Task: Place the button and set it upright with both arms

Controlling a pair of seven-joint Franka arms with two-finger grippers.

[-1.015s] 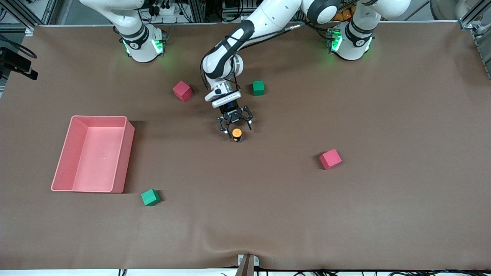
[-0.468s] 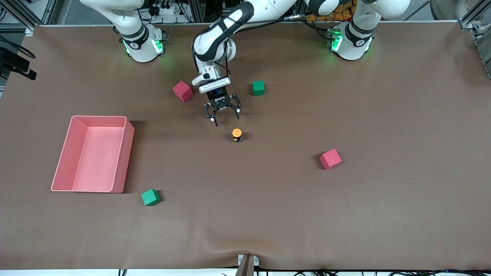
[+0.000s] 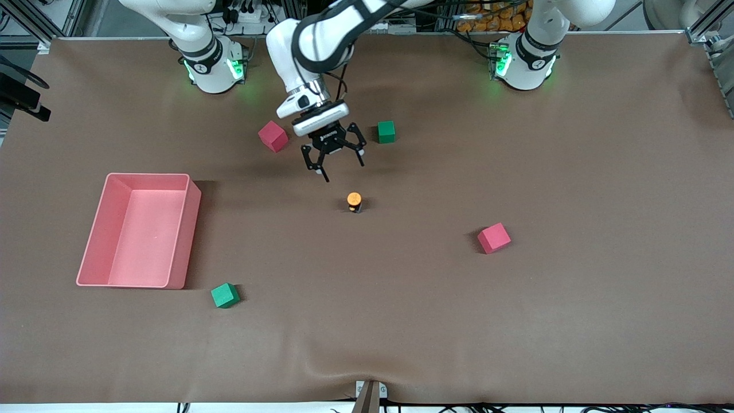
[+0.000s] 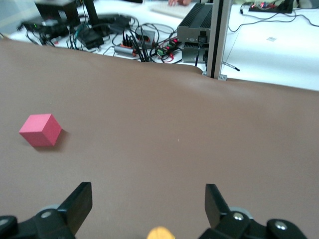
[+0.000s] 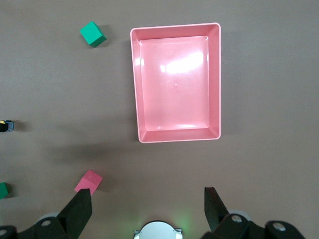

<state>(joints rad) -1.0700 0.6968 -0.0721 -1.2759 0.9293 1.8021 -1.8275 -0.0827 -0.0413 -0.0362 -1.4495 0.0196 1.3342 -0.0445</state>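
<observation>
Your button [image 3: 354,201] is standing upright, orange cap up, on the table [image 3: 573,321] near its middle. Your left gripper [image 3: 334,156] is hanging empty above the table, jaws spread wide, over the stretch between the button and the robots' bases. Your right gripper [image 5: 148,215] is waiting high near its own base, jaws also wide, holding nothing. The button looks top-heavy, so a low sweep could be tipping it. You are working with open room all around; the nearest cubes and pink bin [image 3: 189,229] are sitting well apart.
</observation>
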